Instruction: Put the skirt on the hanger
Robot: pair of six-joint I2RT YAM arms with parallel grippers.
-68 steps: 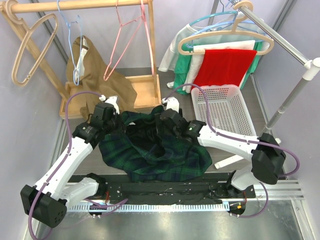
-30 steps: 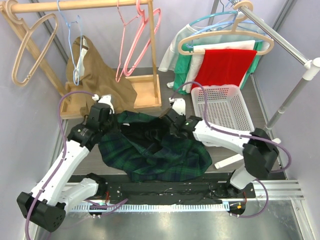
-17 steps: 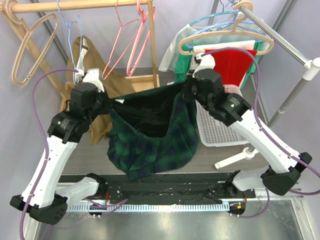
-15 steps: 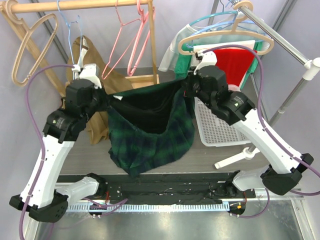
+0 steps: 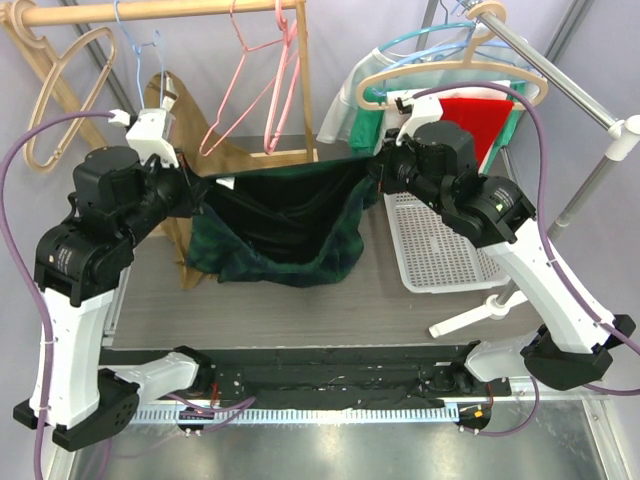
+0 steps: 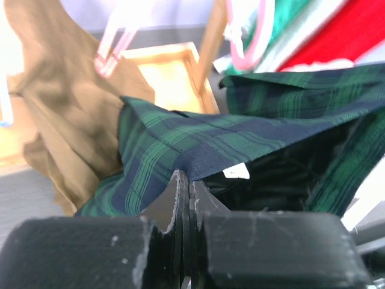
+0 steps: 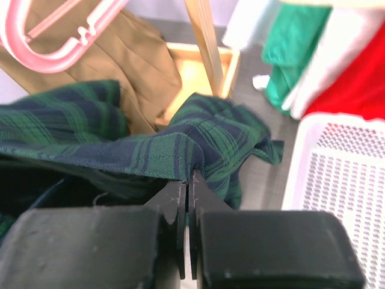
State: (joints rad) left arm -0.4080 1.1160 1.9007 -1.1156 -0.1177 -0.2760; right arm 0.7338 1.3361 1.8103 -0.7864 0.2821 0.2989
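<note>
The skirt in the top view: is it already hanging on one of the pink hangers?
No, the skirt hangs stretched between the left gripper and the right gripper, below the bare pink hangers.

Both of my arms, left arm (image 5: 68, 335) and right arm (image 5: 545, 280), show me white link shells between chunky black joint housings, and a purple cable (image 5: 25, 141) loops along each one. Through the wrist cameras my jaws look matte black, flecked with pale scuffs.

Dark green-and-navy plaid skirt (image 5: 340, 250), pink hanger (image 7: 63, 57), white basket (image 5: 440, 245), red garment (image 5: 480, 112), tan cloth (image 6: 60, 102)
</note>
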